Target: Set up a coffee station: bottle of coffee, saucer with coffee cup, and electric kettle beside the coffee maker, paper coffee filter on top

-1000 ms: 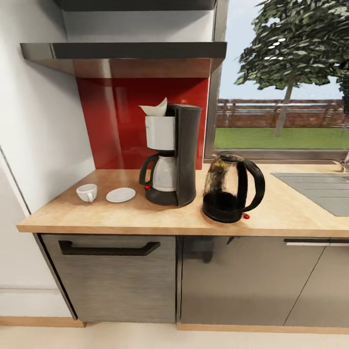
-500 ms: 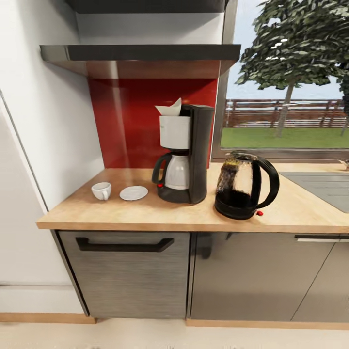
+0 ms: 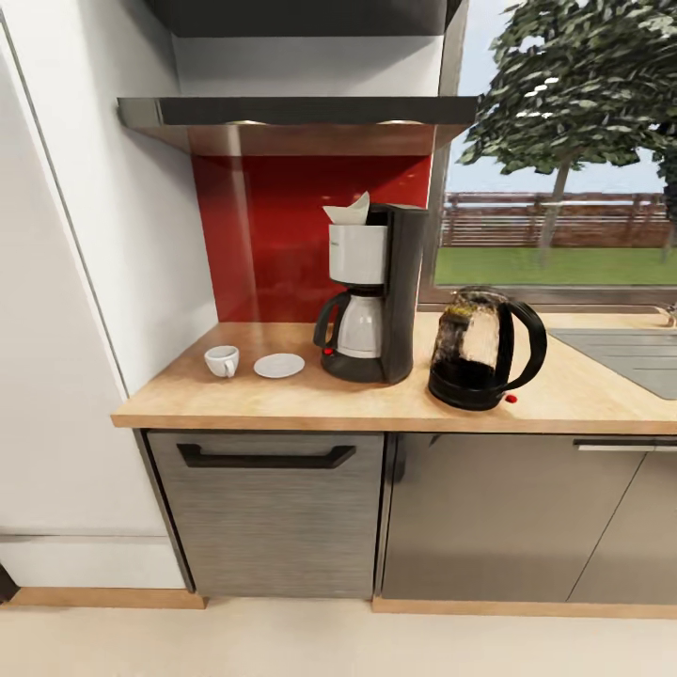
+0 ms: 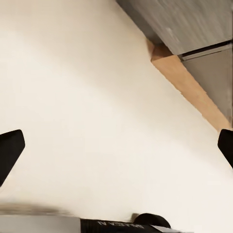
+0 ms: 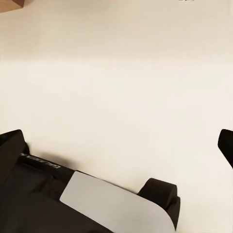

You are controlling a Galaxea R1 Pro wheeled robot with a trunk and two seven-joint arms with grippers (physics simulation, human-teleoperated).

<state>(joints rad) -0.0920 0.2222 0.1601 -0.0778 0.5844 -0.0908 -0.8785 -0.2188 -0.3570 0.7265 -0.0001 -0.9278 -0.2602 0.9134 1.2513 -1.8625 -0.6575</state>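
On the countertop [image 3: 282,400] the coffee maker [image 3: 376,296] stands upright near the red back wall, with the paper filter [image 3: 348,209] sitting on top of it, one white corner poking up. The saucer [image 3: 279,365] lies just beside the machine at its 9 o'clock, bare, and the coffee cup [image 3: 222,360] stands on the wood a little further out the same way, beside the saucer and not touching it. The kettle [image 3: 484,348] stands upright near the machine's 3 o'clock, its loop handle turned away from the machine. The corner of the steel sink [image 3: 630,355] shows beyond the kettle. At 12 o'clock above the machine hangs the dark shelf [image 3: 310,113]; its top surface is hidden from this angle, so what rests on it cannot be told.

The left gripper [image 4: 116,150] hangs over the pale floor [image 4: 87,97] near the cabinet base [image 4: 194,24], fingertips set wide apart with nothing between them. The right gripper [image 5: 116,145] is likewise spread wide and empty over the floor.
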